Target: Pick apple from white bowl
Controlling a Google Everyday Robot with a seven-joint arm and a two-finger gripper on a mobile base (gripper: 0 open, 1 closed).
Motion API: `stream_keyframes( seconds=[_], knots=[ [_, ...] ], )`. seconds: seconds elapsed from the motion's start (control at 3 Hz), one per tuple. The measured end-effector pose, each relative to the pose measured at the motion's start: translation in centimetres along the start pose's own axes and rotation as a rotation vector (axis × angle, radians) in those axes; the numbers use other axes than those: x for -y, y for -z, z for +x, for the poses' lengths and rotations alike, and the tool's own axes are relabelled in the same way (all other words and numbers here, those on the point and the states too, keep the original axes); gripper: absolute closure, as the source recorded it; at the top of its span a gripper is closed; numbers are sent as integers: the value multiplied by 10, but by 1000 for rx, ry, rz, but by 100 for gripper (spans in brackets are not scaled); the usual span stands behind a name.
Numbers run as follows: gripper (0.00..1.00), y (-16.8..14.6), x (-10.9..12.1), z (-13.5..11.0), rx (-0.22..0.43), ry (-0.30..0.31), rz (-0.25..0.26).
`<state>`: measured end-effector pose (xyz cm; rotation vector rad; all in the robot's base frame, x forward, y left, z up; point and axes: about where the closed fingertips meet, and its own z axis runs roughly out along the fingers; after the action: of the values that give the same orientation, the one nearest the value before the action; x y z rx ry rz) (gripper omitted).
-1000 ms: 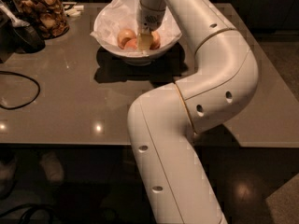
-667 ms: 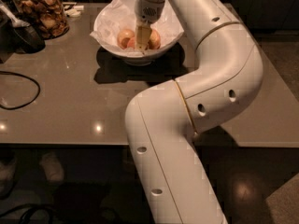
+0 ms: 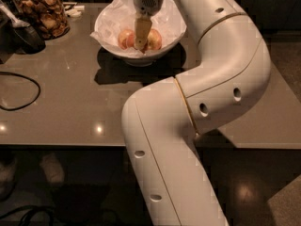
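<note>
The white bowl (image 3: 175, 31) is gleaming a plain, glossy white, and the crumpled paper (image 3: 115, 11) lining it is showing the same white with soft grey creases. Inside the bowl, the gripper (image 3: 140, 45) is hanging down in a dull tan-yellow. Right of it in the bowl, the apple (image 3: 155, 39) is glowing pale yellow with a pinkish-red blush. Left of it another apple (image 3: 124, 38) is blushing pink over yellow. The arm (image 3: 221, 74), in front of the bowl, is looking cream-white with a thin gold seam. The table (image 3: 66, 112) under the bowl is shining grey-brown with small white glints. Left of the bowl, a jar (image 3: 44, 13) is showing brown snacks, and a black cable (image 3: 39, 91) is looping.
</note>
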<state>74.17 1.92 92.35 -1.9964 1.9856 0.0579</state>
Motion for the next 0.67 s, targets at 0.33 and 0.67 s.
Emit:
stream_keyframes(
  seconds=[0.33,0.67],
  knots=[
    [100,6,-2,-4,-3,2,6],
    [100,16,-4,-8,4,5,15]
  ],
)
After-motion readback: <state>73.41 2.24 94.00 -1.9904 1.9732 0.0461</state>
